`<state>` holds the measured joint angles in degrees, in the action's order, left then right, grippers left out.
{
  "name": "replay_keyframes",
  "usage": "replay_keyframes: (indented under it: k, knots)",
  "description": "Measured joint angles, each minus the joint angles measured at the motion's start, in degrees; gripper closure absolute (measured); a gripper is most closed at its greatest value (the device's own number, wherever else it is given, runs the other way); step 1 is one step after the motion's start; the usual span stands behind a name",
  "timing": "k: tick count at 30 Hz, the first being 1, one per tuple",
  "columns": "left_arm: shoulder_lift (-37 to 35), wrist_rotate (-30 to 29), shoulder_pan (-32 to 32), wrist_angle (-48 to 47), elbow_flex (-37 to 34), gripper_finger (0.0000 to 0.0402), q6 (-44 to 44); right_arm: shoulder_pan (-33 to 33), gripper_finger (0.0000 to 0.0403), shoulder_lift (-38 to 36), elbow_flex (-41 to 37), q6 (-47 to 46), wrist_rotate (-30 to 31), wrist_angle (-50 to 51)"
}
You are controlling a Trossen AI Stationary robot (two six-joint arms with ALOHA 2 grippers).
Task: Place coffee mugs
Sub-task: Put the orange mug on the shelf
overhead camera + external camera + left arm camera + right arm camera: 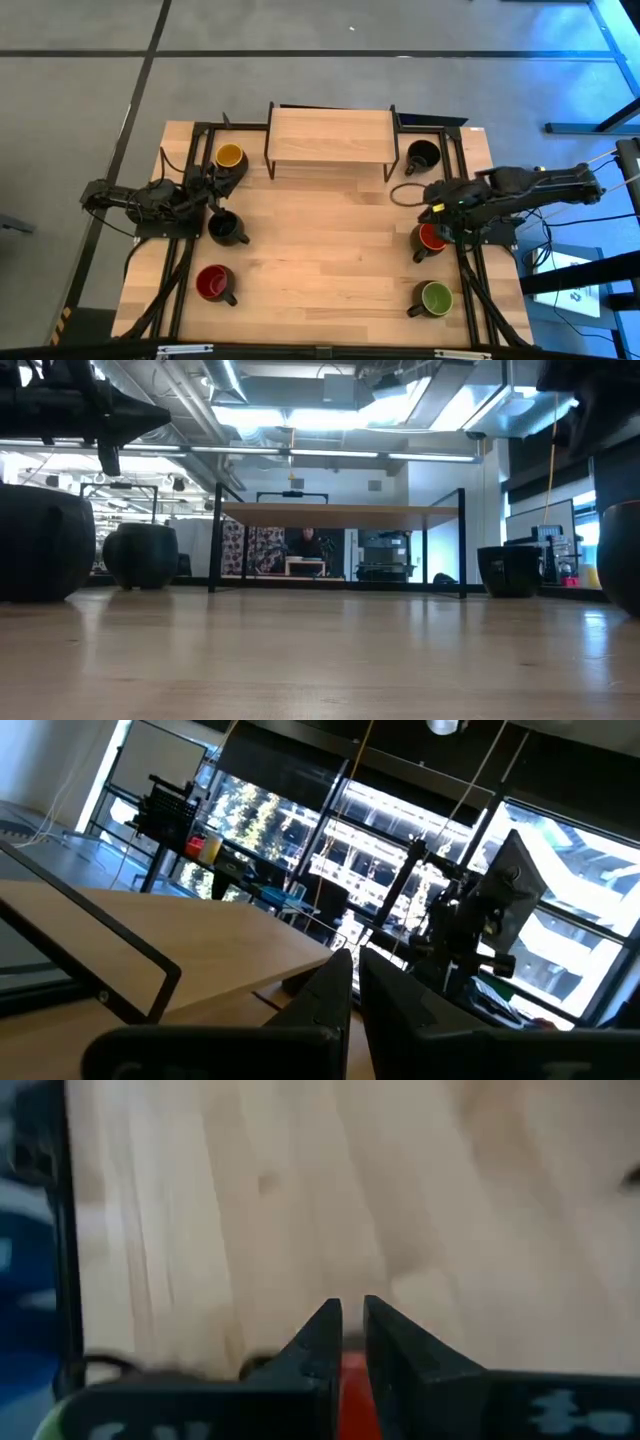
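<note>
At this moment you had six coffee mugs spread on the wooden table (320, 250), three down each side of the high view. On the left stood the yellow-lined mug (230, 156) at the top, a black-lined mug (224, 228) below it, and a red-lined mug (213, 284) toward the lower left. On the right were another black-lined mug (422, 154) beside the small wooden shelf (330, 136), a second red-lined mug (430, 240) and the green-lined mug (436, 297) at the lower right. Your left gripper (356, 982) sat at the left edge between the yellow and black mugs, its jaws closed on nothing. Your right gripper (353, 1335) hung over the red mug on the right, jaws nearly together with only a thin slit between them; it appeared to hold nothing, though the wrist view was too blurred to be sure.
</note>
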<state>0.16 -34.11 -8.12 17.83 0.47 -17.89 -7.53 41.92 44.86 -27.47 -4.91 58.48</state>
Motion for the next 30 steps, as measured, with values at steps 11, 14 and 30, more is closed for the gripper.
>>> replay_keyframes:
  k: [11, 14, 30]
  knots:
    - [0.0, 0.1, 0.0, -3.8, 0.0, 0.0383, 0.0, 0.0, 0.0368, 8.8, 2.8, -7.6, -0.7, 14.0]
    - [0.0, 0.1, 0.0, -3.8, 0.0, 0.0383, 0.0, 0.1, 0.0364, 9.6, 2.8, -8.9, -0.1, 14.6]
    - [0.0, 0.1, 0.0, -3.7, 0.0, 0.0383, 0.0, 0.0, 0.0161, 12.2, 2.5, -8.3, 5.4, 19.8]
